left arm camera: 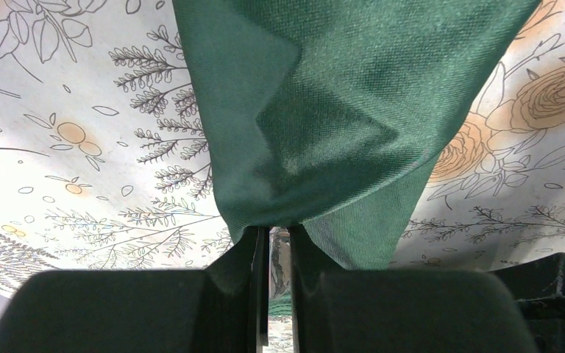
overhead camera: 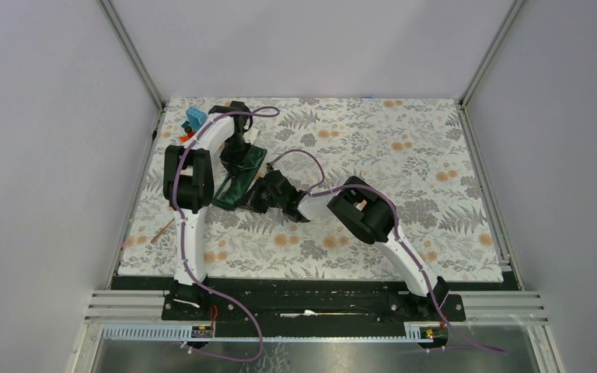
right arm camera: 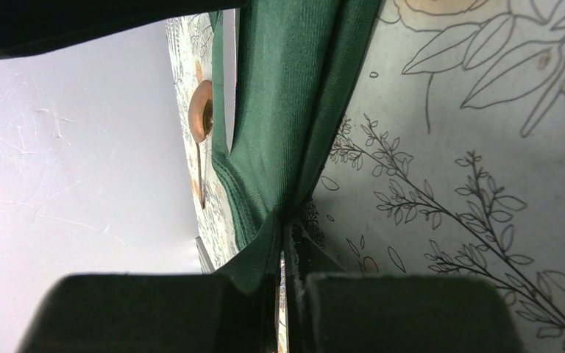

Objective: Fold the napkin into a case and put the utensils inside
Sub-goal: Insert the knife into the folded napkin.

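Left gripper (left arm camera: 278, 243) holds a knife and right gripper (right arm camera: 283, 246) is pinched onto the napkin (left arm camera: 324, 95), bunched just ahead of their fingertips; folding is judged finished, with a utensil (right arm camera: 201, 118) seen beyond the cloth, not yet inserted.

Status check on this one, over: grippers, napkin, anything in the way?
Left gripper: jaws shut on knife; right gripper: jaws shut on napkin. Napkin folded over, narrow. Spoon lies off to its side, not inside.
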Robot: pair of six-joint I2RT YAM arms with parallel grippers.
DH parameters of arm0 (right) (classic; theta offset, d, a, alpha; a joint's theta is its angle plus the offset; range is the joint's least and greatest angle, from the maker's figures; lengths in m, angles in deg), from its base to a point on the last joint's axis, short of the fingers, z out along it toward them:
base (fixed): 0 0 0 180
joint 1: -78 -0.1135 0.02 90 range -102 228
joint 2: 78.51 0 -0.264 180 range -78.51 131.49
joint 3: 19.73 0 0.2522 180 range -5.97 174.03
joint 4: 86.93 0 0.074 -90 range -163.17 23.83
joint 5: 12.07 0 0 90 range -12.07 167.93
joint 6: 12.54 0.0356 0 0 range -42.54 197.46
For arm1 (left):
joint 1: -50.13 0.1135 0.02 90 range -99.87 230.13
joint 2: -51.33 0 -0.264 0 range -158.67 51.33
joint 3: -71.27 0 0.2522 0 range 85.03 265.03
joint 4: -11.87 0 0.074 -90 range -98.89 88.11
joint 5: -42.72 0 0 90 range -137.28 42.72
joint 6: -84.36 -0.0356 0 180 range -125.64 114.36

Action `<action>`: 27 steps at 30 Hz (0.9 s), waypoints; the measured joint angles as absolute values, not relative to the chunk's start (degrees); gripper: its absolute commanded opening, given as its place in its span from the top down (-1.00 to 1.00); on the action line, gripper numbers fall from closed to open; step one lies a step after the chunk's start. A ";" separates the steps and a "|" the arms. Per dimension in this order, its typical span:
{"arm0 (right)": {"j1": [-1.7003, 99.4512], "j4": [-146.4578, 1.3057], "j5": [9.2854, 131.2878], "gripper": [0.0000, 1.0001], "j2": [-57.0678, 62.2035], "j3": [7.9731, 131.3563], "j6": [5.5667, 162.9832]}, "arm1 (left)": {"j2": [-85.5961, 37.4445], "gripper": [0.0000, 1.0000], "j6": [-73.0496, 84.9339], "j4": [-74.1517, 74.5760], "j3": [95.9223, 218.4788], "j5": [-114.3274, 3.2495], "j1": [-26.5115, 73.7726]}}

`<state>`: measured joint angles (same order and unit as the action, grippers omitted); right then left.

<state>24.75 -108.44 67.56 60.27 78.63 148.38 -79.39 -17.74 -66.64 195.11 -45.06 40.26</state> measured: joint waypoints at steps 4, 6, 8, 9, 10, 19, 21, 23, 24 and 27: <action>24.75 -108.44 67.53 1.00 60.27 78.63 148.24 | -79.39 0.72 -17.91 -66.42 195.11 -44.53 40.11; 24.75 -108.44 67.53 1.00 60.27 78.63 148.24 | -79.39 0.60 -17.91 -66.34 195.11 -44.18 40.04; 24.75 -108.44 67.53 1.00 60.27 78.63 148.22 | -79.39 0.55 -17.87 -66.25 195.11 -43.97 40.04; 24.75 -108.42 67.53 1.00 60.27 78.65 148.22 | -79.39 0.53 -17.89 -66.16 195.11 -43.94 40.04; 24.75 -108.39 67.51 1.00 60.27 78.67 148.22 | -79.39 0.50 -17.84 -65.99 195.11 -43.90 40.04; 24.75 -108.37 67.49 0.85 60.27 78.72 148.18 | -74.86 0.25 -16.58 -63.10 189.50 -43.77 40.04; 24.75 -108.37 67.47 0.77 60.27 78.74 148.18 | -71.56 0.21 -16.05 -62.32 187.05 -43.75 40.04; 24.75 -108.35 67.38 0.58 60.27 78.80 148.16 | -67.56 0.19 -15.13 -61.51 184.51 -43.86 40.04; 24.75 -108.20 67.32 0.45 60.27 78.93 148.00 | -65.00 0.17 -14.52 -60.59 182.72 -44.12 40.04; 24.75 -108.37 66.77 0.13 60.27 79.33 147.81 | -55.93 0.10 -12.25 -58.14 176.99 -45.15 40.04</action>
<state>24.75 -108.37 66.77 60.27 79.33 147.81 -55.93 -12.25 -58.14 176.99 -45.15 40.04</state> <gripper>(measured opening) 0.286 0.416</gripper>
